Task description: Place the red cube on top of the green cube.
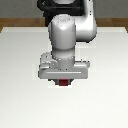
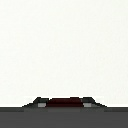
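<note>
Below the arm's wrist housing, in the exterior view, the red cube [image 1: 63, 83] shows as a small dark red patch peeking out from under the gripper [image 1: 63, 82], roughly at the middle of the white table [image 1: 20, 75]. Only its lower part is visible; the rest is covered by the broad grey hand body, which sits right over it. The fingertips themselves can only faintly be made out in this view, as small dark grey bits just below the hand on either side of the cube.

From the wrist view, the red cube [image 2: 64, 103] appears as a low, dark red strip along the edge of the picture, set directly between the two grey fingertips [image 2: 39, 104], one on each side. The tips seem to lie right against its sides with no clear gap, so the gripper [image 2: 64, 104] appears narrowed around the cube and holding it, though the render is coarse at this spot. Whether the cube rests on the table or hangs a little above it, I cannot tell. Beyond it the wrist view shows only plain white surface.

The green cube is not visible in either view.
</note>
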Controlling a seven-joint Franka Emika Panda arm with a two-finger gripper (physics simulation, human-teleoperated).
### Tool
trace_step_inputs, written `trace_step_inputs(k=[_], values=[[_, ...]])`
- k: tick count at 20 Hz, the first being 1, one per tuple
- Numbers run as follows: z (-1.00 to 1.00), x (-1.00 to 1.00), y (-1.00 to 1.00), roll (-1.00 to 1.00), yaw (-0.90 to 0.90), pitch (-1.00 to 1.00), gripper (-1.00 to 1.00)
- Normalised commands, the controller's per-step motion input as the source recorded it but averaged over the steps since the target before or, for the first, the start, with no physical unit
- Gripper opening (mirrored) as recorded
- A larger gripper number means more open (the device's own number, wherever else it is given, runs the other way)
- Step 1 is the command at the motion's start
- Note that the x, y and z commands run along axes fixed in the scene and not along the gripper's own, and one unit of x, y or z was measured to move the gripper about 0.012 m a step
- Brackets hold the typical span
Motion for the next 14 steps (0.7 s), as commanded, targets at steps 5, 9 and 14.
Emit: trace_step_inputs(k=[5,9,14], values=[[0.8,0.0,0.0,0.0,0.0,0.0,-1.0],[1.0,0.0,0.0,0.0,0.0,0.0,-1.0],[0.4,0.0,-0.4,0.0,0.0,0.0,-1.0]])
